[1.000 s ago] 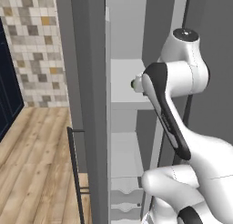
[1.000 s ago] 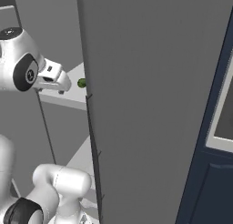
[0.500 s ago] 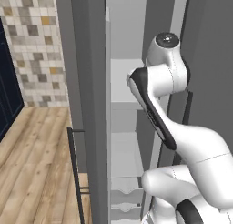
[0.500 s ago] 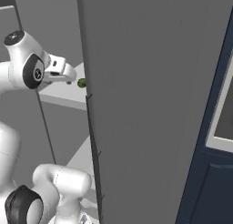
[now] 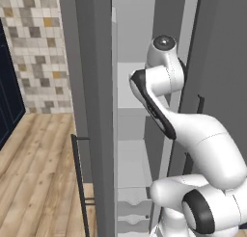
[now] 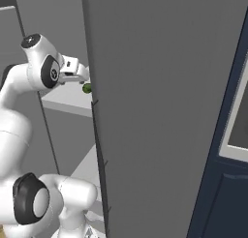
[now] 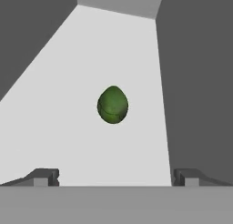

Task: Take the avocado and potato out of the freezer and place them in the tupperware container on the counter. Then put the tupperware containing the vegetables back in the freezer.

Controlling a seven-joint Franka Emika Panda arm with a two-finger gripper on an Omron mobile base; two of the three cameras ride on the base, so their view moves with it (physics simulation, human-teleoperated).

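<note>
A dark green avocado (image 7: 113, 104) lies on a pale grey shelf (image 7: 68, 127) inside the freezer (image 5: 132, 86). My gripper (image 7: 116, 177) faces it from a short distance, open, with the fruit centred between the two fingertips (image 7: 45, 176) and nothing between them. From the right base view the hand (image 6: 72, 70) reaches over the shelf just left of the avocado (image 6: 87, 88), which peeks out beside the grey panel's edge. The potato, the tupperware container and the counter are out of view.
The open grey freezer door (image 6: 160, 111) stands close on the arm's left. Grey compartment walls (image 7: 195, 82) flank the shelf. White drawers (image 5: 130, 209) sit low down, and a dark vertical handle (image 5: 79, 183) is on the left. A navy cabinet (image 6: 227, 184) is at far right.
The arm has swung up and deeper into the freezer compartment, bringing the hand closer to the avocado. The jaws have stayed open and the avocado has not moved.
</note>
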